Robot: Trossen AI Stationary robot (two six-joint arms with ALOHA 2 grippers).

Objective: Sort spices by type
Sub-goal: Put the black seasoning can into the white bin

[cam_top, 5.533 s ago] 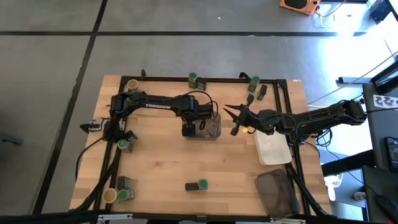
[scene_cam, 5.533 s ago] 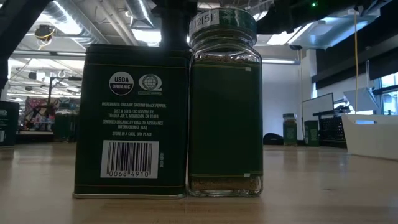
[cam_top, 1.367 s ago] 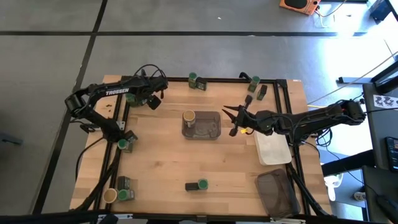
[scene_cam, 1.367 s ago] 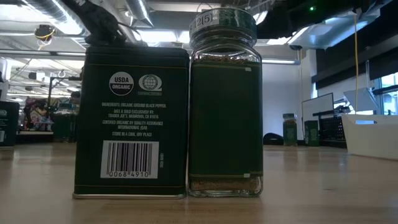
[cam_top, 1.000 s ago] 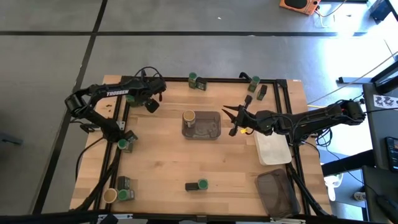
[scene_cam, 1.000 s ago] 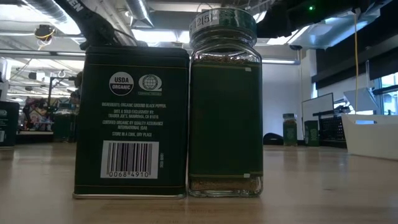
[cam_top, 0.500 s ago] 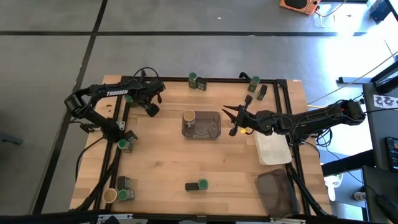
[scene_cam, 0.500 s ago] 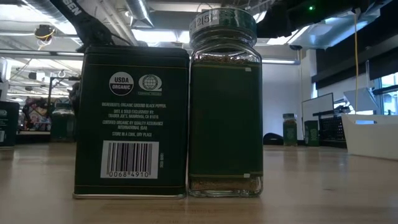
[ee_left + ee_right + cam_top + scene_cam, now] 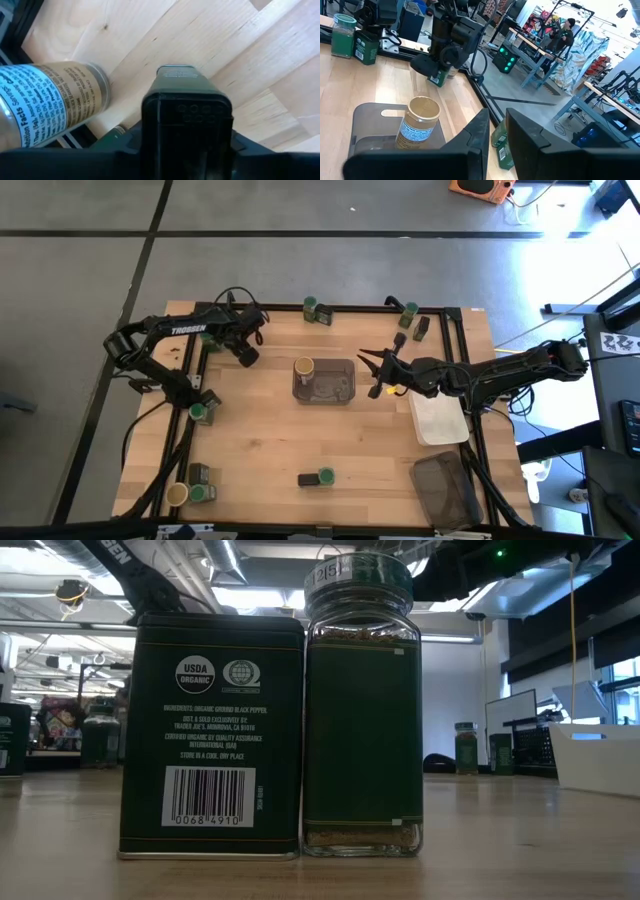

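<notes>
A: Left gripper (image 9: 245,354)?
B: At the back-left of the table (image 9: 260,450), down over a tin (image 9: 187,95). The tin fills its gap, can't tell if it's clamped yet. A jar (image 9: 55,102) is just beside the tin.
A: Right gripper (image 9: 497,117)?
B: Nearly closed, empty, just right of the tray (image 9: 340,394).
</notes>
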